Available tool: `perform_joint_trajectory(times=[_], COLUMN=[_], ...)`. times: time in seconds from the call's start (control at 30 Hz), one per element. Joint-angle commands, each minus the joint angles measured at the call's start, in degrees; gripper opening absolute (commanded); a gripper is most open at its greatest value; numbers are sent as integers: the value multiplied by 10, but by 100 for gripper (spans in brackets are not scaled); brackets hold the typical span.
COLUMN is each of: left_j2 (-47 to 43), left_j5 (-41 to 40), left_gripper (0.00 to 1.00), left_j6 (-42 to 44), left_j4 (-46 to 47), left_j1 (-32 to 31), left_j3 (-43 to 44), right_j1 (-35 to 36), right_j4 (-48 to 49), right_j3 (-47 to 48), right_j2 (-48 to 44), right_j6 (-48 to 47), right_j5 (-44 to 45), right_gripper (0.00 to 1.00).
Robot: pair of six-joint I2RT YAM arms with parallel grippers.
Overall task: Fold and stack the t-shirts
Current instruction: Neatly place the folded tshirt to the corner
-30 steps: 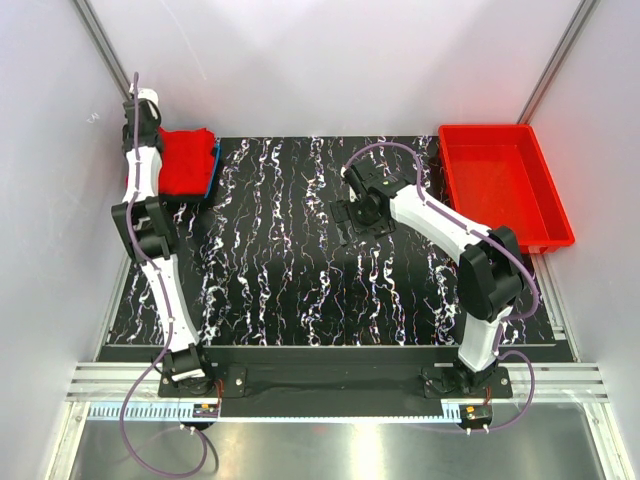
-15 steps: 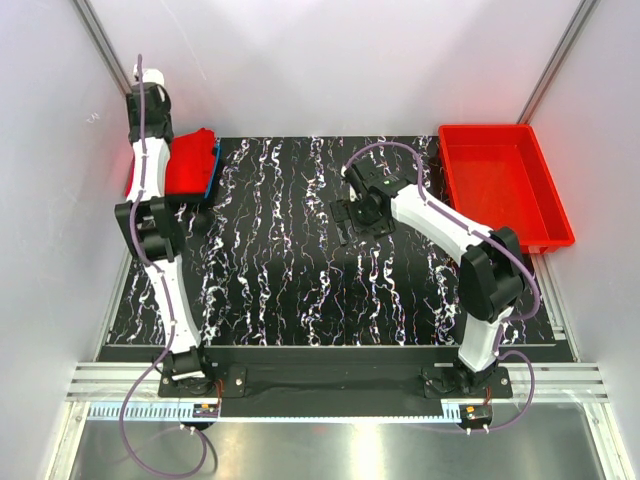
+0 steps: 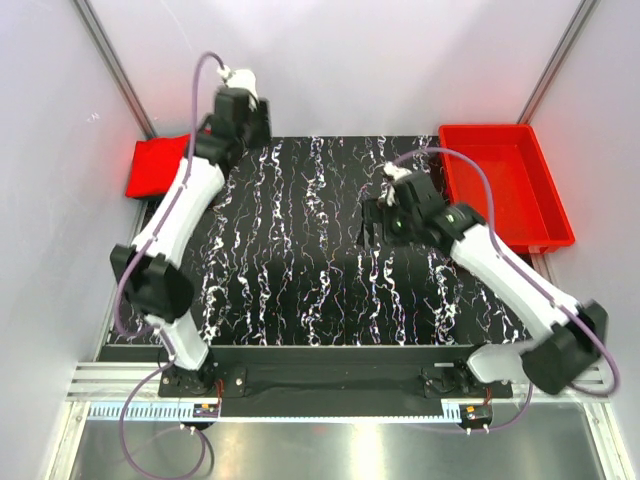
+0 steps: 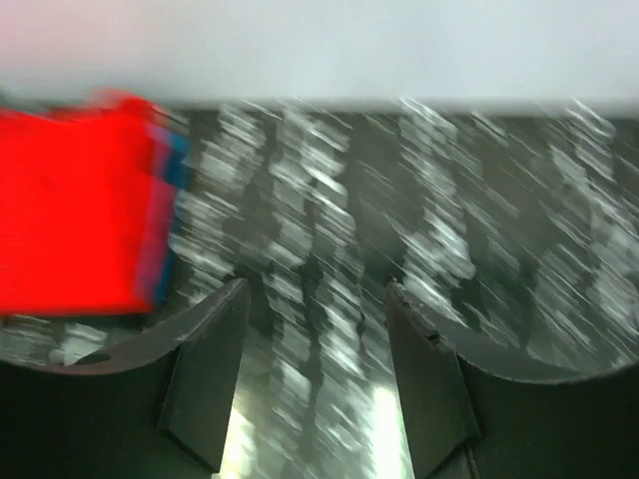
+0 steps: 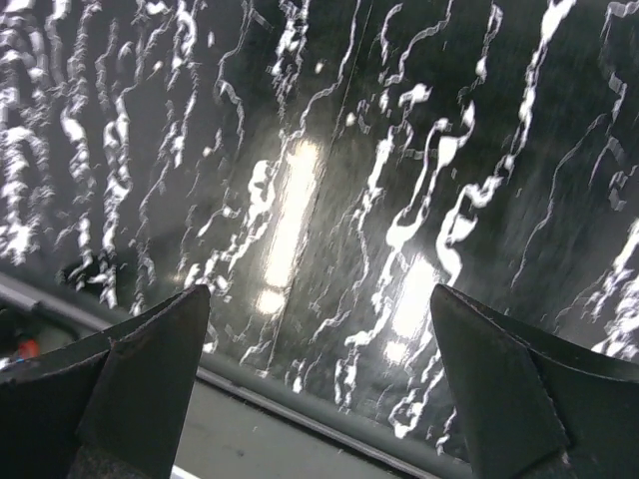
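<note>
Folded red shirt (image 3: 154, 167), blue edge (image 4: 177, 170) showing beneath, lies at the counter's (image 3: 300, 290) far-left corner, just left of the left arm's spread, empty jaws, while the right arm's jaws, likewise spread and empty, hover well apart mid-counter.

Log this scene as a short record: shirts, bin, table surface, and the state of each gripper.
red t-shirt: folded flat at the far left corner, touched by neither gripper
blue edge: shows along the red t-shirt's side; left wrist view is blurred
red bin: far right corner, no cloth visible in it
table: black with white marbling
left gripper: open, holding nothing, beside the shirts
right gripper: open, holding nothing, above bare table
</note>
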Motion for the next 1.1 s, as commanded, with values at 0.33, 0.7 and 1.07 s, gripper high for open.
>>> perform_joint_trajectory(times=[0.33, 0.7, 1.07], left_j2=[-551, -1118, -1108], left_j5=[185, 180, 265], left_gripper=[65, 73, 72], left_j6=[-283, -468, -530], left_j4=[89, 13, 108], left_j1=[-88, -89, -90], left_j3=[-611, -915, -993], right_j1=[-6, -4, -5], right_j4=[294, 250, 149], right_j3=[-458, -646, -670], right_j2=[-462, -714, -776], right_j6=[243, 445, 510], right_j5=[16, 3, 4], right_gripper=[100, 100, 100])
